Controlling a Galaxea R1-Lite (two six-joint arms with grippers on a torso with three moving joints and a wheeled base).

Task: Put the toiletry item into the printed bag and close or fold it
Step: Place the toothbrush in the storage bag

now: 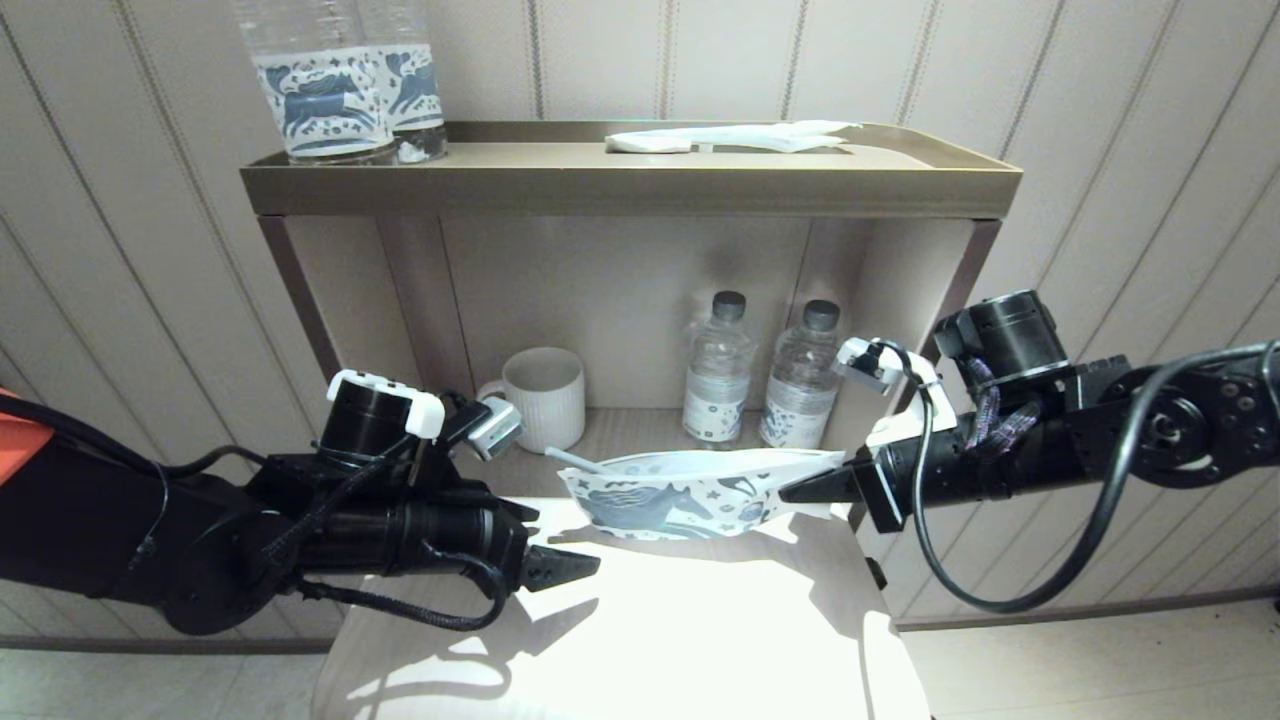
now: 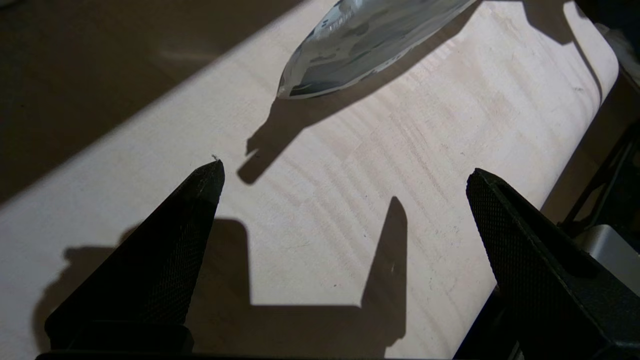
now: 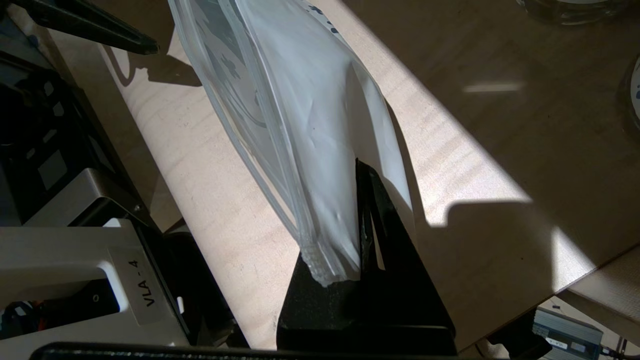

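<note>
The printed bag point(image 1: 690, 495), a white pouch with a dark blue horse, hangs lengthwise just above the pale wooden table point(image 1: 640, 630). My right gripper point(image 1: 800, 488) is shut on the bag's right end; in the right wrist view the black fingers point(image 3: 361, 167) pinch the bag's edge point(image 3: 300, 115). The toiletry item, a slim pale toothbrush handle point(image 1: 578, 460), pokes out of the bag's left end. My left gripper point(image 1: 565, 568) is open and empty, low over the table, left of and in front of the bag. In the left wrist view its jaws point(image 2: 345, 172) stand wide with the bag's tip point(image 2: 360, 45) beyond.
A white ribbed mug point(image 1: 545, 395) and two small water bottles point(image 1: 718, 365) point(image 1: 800, 375) stand in the shelf niche behind the bag. On the top shelf are two clear bottles with blue horse labels point(image 1: 330, 90) and a white wrapped packet point(image 1: 730, 137).
</note>
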